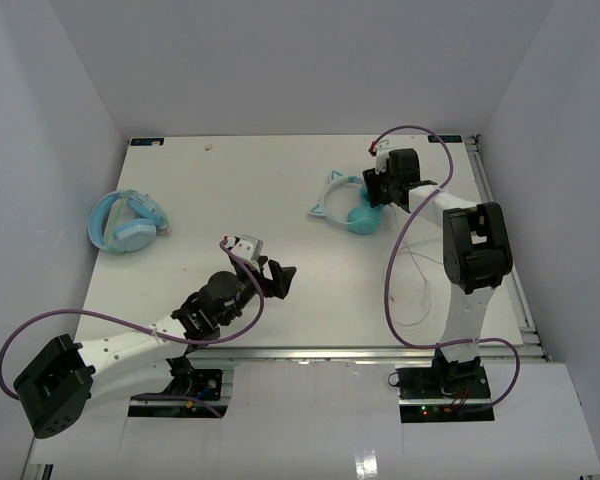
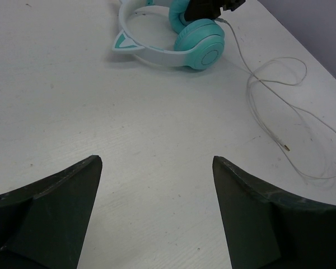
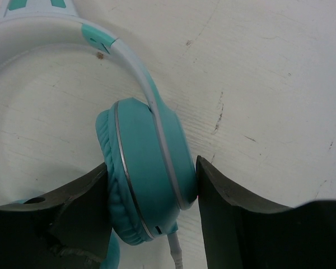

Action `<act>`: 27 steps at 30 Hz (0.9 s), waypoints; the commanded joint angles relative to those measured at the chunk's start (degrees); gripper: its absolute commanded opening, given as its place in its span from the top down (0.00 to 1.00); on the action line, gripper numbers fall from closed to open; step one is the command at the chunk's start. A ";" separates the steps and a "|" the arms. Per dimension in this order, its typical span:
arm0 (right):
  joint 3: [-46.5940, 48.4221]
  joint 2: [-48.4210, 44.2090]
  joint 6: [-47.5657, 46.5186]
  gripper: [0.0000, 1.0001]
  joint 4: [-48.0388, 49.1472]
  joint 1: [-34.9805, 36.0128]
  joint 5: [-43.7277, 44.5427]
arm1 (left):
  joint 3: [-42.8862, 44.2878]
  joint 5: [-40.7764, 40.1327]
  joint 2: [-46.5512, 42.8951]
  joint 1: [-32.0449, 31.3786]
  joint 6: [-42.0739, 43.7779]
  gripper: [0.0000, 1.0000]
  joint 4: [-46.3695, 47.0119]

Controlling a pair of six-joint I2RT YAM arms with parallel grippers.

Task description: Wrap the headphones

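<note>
Light-blue headphones [image 1: 128, 224]: at the far left of the bench [image 1: 280, 190], lying flat and well apart from both arms. Their finer details are too small to make out.
Left pincer [image 1: 276, 276] [image 2: 157, 162]: over the middle of the bench, fingers standing wide apart with only bare surface between them. In its own wrist view just the two dark finger ends show; the rest is cut off by the lower edge.
Headphones [image 1: 348, 205] [image 2: 182, 50] [image 3: 148, 168]: on the bench toward the right rear, resting on the surface.
Headband [image 2: 151, 55]: pale. One cat ear [image 2: 122, 42] is plain in the left wrist view. In the right wrist view the band is cut off at the top left.
Ear cups: the near one [image 2: 204, 47] is fully seen from the left wrist. The far one is partly covered by the dark right pincer.
Right pincer [image 1: 378, 188] [image 3: 151, 165]: clamped on one ear cup, a finger against each face. From above, the dark fingers show left of the wrist.
Cable [image 1: 420, 300] [image 2: 252, 106]: thin and white, in loose loops on the bench right of the headphones, beside the right arm. It is faint from above. The plug end [image 2: 287, 148] lies free. In the right wrist view only a short stub shows, leaving at the bottom edge.
</note>
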 commanded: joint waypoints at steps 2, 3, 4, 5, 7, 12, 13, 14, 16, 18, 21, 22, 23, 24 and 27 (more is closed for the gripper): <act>-2.67 -9.50 2.39 0.92 -4.57 6.26 4.65 | 9.14 -10.80 2.48 -0.06 -5.72 0.12 -13.23; -3.71 -12.12 2.81 0.92 -4.63 7.80 5.57 | 12.12 -12.07 3.39 -0.06 -6.69 0.13 -16.66; -4.73 -14.25 3.21 0.92 -4.68 9.25 6.52 | 14.85 -12.58 4.08 -0.06 -7.12 0.13 -18.50; -5.47 -15.70 3.99 0.92 -4.68 10.69 7.18 | 17.08 -12.97 4.43 -0.06 -7.43 0.13 -21.33; -7.60 -19.70 5.19 0.92 -4.73 12.93 8.27 | 20.37 -12.72 4.78 0.20 -8.28 0.13 -25.60; -11.45 -28.29 7.57 0.92 -6.35 17.64 9.06 | 30.86 -7.86 7.47 2.19 -8.17 0.16 -35.29; -12.12 -30.00 8.10 0.92 -6.80 18.21 9.03 | 33.12 -6.80 8.48 2.75 -7.80 0.16 -37.46; -13.20 -32.17 8.61 0.92 -6.91 18.47 8.47 | 34.99 -5.76 10.18 3.27 -6.97 0.17 -39.84; -14.57 -34.92 9.70 0.92 -7.44 18.61 6.82 | 37.80 -2.97 12.08 4.56 -5.66 0.18 -42.50; -15.39 -37.74 10.14 0.92 -8.33 18.75 5.61 | 40.45 -1.80 13.28 5.00 -4.40 0.18 -44.37; -17.12 -40.99 12.06 0.92 -9.52 18.97 3.83 | 44.00 -1.55 14.78 5.29 -1.07 0.18 -46.45; -17.63 -42.18 12.49 0.92 -9.73 19.14 2.98 | 45.07 -1.85 15.38 5.25 -0.30 0.18 -46.92; -18.14 -43.38 12.92 0.92 -9.95 19.31 2.13 | 46.13 -2.14 15.97 5.21 0.47 0.18 -47.39; -18.16 -44.10 13.28 0.92 -10.04 19.31 2.11 | 46.16 -2.32 15.99 5.21 1.28 0.18 -47.40; -20.15 -46.43 14.08 0.92 -10.12 20.05 -0.07 | 48.11 -2.42 17.27 5.21 4.88 0.18 -47.36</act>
